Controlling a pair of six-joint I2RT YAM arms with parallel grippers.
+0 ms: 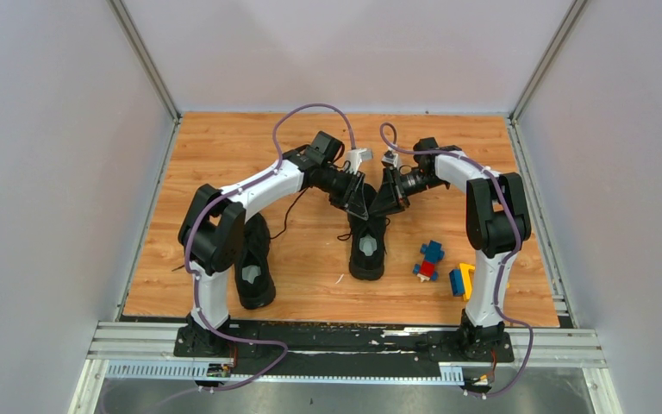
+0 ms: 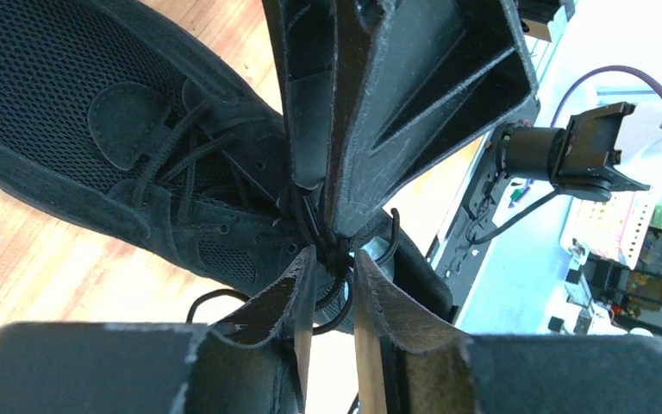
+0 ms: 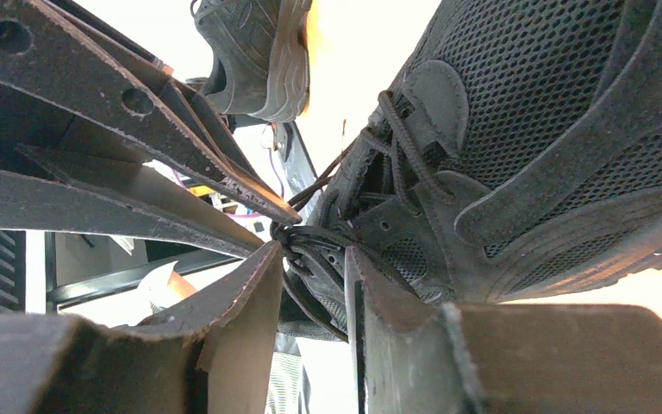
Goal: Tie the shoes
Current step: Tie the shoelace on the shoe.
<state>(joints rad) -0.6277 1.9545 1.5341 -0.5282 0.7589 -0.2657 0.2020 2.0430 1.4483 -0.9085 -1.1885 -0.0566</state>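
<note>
Two black shoes lie on the wooden table. The middle shoe (image 1: 368, 252) lies under both grippers; the other shoe (image 1: 255, 274) lies at the left, partly under the left arm. My left gripper (image 1: 359, 205) and right gripper (image 1: 381, 203) meet tip to tip over the middle shoe's laces. In the left wrist view my left gripper (image 2: 334, 259) is nearly shut on a bunch of thin black laces (image 2: 338, 252) above the shoe (image 2: 69, 103). In the right wrist view my right gripper (image 3: 312, 254) is part open at lace strands (image 3: 306, 241) next to the shoe (image 3: 534, 129).
Small blue, red and yellow toy blocks (image 1: 429, 260) and another block (image 1: 461, 280) lie right of the middle shoe. Grey walls enclose the table on three sides. The second shoe also shows in the right wrist view (image 3: 254, 52).
</note>
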